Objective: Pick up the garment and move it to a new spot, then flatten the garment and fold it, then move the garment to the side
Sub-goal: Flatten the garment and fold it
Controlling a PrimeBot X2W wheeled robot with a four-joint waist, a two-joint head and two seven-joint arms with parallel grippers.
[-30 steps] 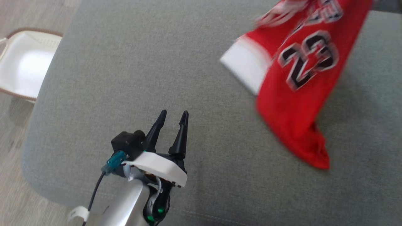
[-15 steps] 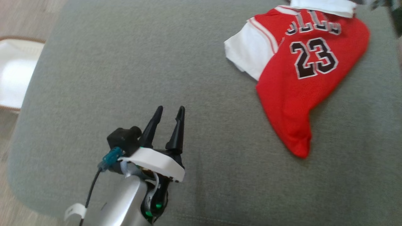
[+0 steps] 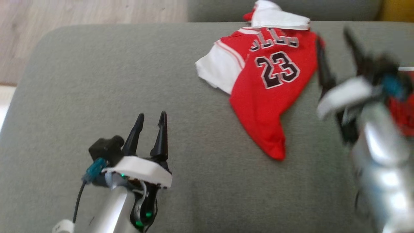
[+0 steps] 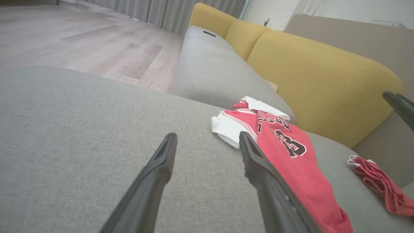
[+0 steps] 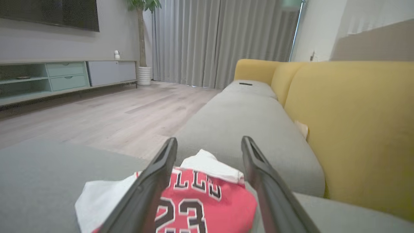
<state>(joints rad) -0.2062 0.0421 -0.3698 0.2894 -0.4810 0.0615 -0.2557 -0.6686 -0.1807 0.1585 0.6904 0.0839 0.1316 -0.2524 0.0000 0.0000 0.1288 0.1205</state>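
Red and white, the shirt [image 3: 265,84] is lying crumpled on the grey cushion [image 3: 97,81], near its far edge. We are holding the left claw [image 3: 151,116] and the right claw [image 3: 333,35] wide open, gripping nothing. We are judging the move done and flattening next, which calls for pinching two edges and spreading them apart.

The garment [image 3: 268,87] is a red jersey with white sleeves, lying loose and unflattened on the grey cushion [image 3: 97,81], toward its far edge. A black "23" edged in white faces up, with a row of black letters above it that are too creased to read. One white sleeve spreads out on the left of the head view. Another white part is bunched at the top, reaching the cushion's far rim. The red body narrows toward the near side, ending in a crumpled point. Folds run across the fabric.
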